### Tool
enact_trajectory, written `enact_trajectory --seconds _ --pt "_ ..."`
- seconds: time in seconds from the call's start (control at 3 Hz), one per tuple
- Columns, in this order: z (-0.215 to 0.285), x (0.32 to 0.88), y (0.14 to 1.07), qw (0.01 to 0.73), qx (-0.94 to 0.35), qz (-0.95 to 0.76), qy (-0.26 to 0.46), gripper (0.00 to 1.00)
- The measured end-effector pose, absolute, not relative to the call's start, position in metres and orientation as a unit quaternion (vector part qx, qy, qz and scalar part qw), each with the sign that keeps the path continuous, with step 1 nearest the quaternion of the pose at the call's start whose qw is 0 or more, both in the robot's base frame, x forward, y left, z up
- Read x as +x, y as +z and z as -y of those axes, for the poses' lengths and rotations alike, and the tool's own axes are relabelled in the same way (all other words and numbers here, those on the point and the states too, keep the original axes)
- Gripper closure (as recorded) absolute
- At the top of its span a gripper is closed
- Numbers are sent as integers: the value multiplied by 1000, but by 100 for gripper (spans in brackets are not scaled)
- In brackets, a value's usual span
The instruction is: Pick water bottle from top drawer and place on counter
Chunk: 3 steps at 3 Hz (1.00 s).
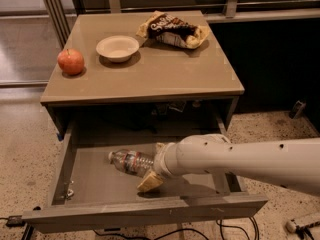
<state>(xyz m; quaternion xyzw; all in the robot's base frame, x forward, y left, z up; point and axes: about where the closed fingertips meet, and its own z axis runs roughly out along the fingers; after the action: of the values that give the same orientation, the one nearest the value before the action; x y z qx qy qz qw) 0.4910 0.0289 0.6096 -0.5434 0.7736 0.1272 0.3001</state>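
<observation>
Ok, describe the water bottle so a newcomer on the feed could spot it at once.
Below the counter, the top drawer stands open. On its grey floor the water bottle lies on its side, cap pointing left, the end effector at its other end. It is the only clear bottle; the apple, bowl and snack bag sit up on the counter.

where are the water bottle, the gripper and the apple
water bottle (131, 161), camera view, on its clear ribbed body, lying in the top drawer (95, 181)
gripper (151, 178), camera view, on its tan tip, inside the drawer beside the bottle
apple (70, 61), camera view, on its red middle, on the counter (165, 71)
</observation>
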Motion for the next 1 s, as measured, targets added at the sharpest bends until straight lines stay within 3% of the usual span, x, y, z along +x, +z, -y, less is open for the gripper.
enact_trajectory --seconds 0.33,1.0 --pt "-29 491 610 300 -543 -774 127 42" --pt "-29 491 610 300 -544 -773 128 100"
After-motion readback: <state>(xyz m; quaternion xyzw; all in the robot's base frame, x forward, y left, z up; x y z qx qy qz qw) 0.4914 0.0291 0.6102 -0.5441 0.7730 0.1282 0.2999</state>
